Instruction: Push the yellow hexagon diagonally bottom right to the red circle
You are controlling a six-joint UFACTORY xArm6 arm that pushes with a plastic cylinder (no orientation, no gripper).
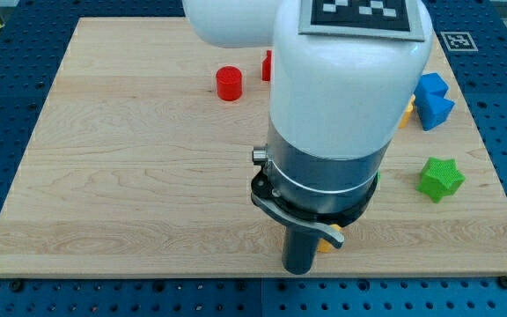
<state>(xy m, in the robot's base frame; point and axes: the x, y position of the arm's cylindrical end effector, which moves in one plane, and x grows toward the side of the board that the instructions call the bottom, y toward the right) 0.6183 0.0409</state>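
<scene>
The red circle (229,84) is a short red cylinder standing near the board's top, left of centre. My arm covers the middle of the view. Its dark rod comes down near the bottom edge, with my tip (299,269) on the board. A small bit of a yellow block (326,246) peeks out just right of the rod, touching or almost touching it. Its shape is hidden. A second yellow sliver (407,111) shows at the arm's right edge, next to the blue blocks. I cannot tell which of the two is the hexagon.
A second red block (267,66) is half hidden behind the arm, right of the red circle. Two blue blocks (433,99) sit at the right near the top. A green star (440,179) lies at the right. The wooden board (104,176) ends just below my tip.
</scene>
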